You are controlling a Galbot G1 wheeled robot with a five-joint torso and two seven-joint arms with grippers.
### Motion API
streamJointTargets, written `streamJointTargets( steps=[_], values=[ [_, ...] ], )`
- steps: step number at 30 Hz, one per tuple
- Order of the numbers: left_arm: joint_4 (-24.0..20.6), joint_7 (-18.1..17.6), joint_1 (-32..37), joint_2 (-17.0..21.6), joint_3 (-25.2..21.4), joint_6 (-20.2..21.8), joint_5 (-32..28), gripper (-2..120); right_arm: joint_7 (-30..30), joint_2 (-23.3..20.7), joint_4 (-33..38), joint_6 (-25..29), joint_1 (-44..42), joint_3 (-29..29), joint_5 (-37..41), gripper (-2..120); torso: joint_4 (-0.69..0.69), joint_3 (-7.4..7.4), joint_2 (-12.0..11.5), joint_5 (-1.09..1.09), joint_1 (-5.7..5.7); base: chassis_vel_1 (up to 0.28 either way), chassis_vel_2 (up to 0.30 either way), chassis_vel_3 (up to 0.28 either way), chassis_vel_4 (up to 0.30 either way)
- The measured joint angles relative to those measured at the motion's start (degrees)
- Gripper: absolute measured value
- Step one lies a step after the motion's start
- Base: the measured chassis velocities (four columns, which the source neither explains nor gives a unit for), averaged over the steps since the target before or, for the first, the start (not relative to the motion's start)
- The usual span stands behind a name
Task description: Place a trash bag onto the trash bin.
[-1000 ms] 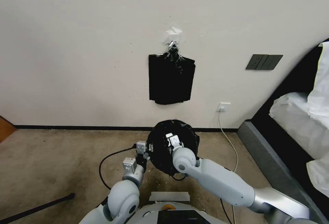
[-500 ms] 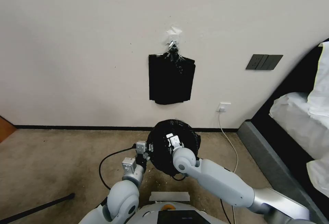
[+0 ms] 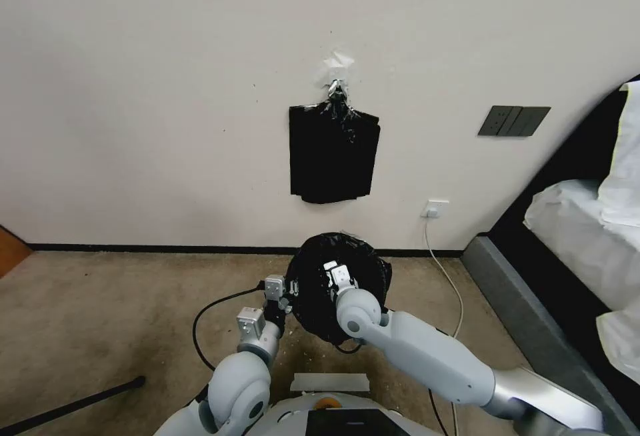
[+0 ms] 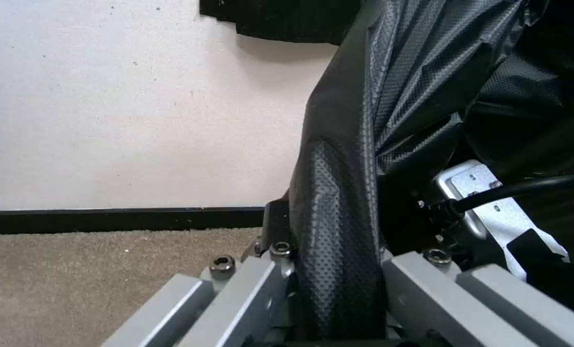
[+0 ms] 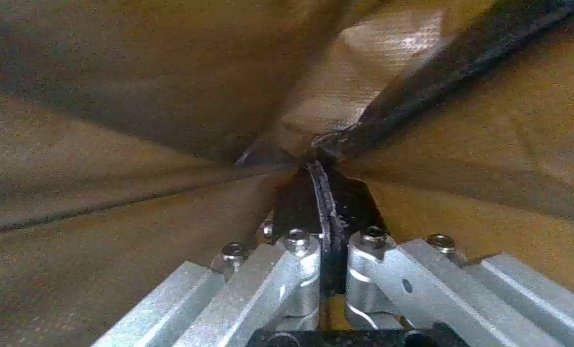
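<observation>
The glossy black trash bag (image 3: pixel 363 266) sits spread open on the carpet near the wall, draped over the trash bin, whose body is hidden beneath it. My left gripper (image 3: pixel 285 303) is at the bag's left edge, shut on a fold of the trash bag (image 4: pixel 338 231). That fold runs up between the left fingers (image 4: pixel 261 294). My right arm reaches down into the bag's mouth. Deep inside, my right gripper (image 5: pixel 319 168) is shut, with its tips against the film where the creases meet.
A flat stack of black bags (image 3: pixel 333 156) hangs from a hook on the wall above. A white cable (image 3: pixel 443 269) drops from the outlet (image 3: pixel 435 208) past the bag. A bed (image 3: pixel 573 236) stands at the right. A black cable (image 3: pixel 203 316) hangs in a loop from my left wrist.
My right arm has edged slightly to the right inside the bag, and the bag's right rim has bulged out a little. The left gripper has kept its hold.
</observation>
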Motion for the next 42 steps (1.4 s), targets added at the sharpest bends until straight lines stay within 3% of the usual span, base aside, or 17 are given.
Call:
streamJointTargets(
  steps=[12,14,18,22,23,26,27,31,35,38,42],
  values=[
    [0.43,-0.48,0.29,-0.42,-0.23,0.31,-0.47,1,-0.25,-1.35,3.18,0.15,-0.54,0.2,0.27,0,0.01,0.0,0.0,0.0,0.0,0.0,0.0,0.0,0.0],
    [0.94,-1.97,-0.37,-0.58,-0.32,1.33,-2.65,1,-0.66,-3.03,6.8,-0.15,-1.49,0.74,0.72,11,0.0,0.0,0.0,0.01,0.0,0.0,0.0,0.0,0.0],
    [1.8,-3.15,-1.11,-0.84,-0.35,2.09,-4.33,1,-0.95,-4.5,10.16,-0.5,-2.86,1.89,1.75,22,0.0,0.0,0.0,0.0,0.0,0.0,0.0,0.0,0.0],
    [3.8,-6.49,-2.81,-1.79,-0.55,3.98,-10.88,1,-3.4,-7.21,17.05,-0.52,-7.81,5.57,1.76,40,-0.01,0.0,0.0,0.0,0.0,0.0,0.0,0.0,0.0],
    [3.8,-6.49,-2.81,-1.79,-0.55,3.98,-10.88,1,-3.4,-7.21,17.05,-0.52,-7.81,5.57,1.76,40,-0.01,0.0,0.0,0.0,0.0,0.0,0.0,0.0,0.0],
    [5.42,-10.3,-4.16,-2.56,-0.78,5.84,-19.49,1,-6.2,-8.76,22.17,-0.59,-13.34,10.05,0.43,54,-0.01,0.0,0.0,0.01,0.0,0.0,0.0,0.0,0.0],
    [5.42,-10.3,-4.16,-2.56,-0.78,5.84,-19.49,1,-6.2,-8.76,22.17,-0.59,-13.34,10.05,0.43,54,-0.01,0.0,0.0,0.01,0.0,0.0,0.0,0.0,0.0],
    [8.08,-15.97,-6.56,-3.74,-0.73,8.5,-27.65,1,-9.86,-10.1,25.28,-0.65,-19.28,15.97,-2.08,74,-0.01,0.0,0.0,0.0,0.0,0.0,0.0,0.0,0.0],
    [9.51,-17.74,-7.49,-4.19,-0.48,9.35,-29.11,1,-10.88,-10.24,25.42,-0.66,-20.99,17.79,-2.79,83,-0.01,0.0,0.0,0.01,0.0,0.0,0.0,0.0,0.0],
    [12.11,-19.05,-8.78,-4.77,-0.25,9.79,-29.45,1,-12.02,-10.19,25.23,-0.69,-22.86,19.41,-3.73,96,0.0,0.0,0.0,0.01,0.0,0.0,0.0,0.0,0.0],
    [14.06,-19.46,-9.8,-5.29,-0.11,9.8,-29.47,1,-12.61,-9.92,25.03,-0.74,-23.7,19.92,-4.18,100,0.0,0.0,0.0,0.01,0.0,0.0,0.0,0.0,0.0]
  ],
)
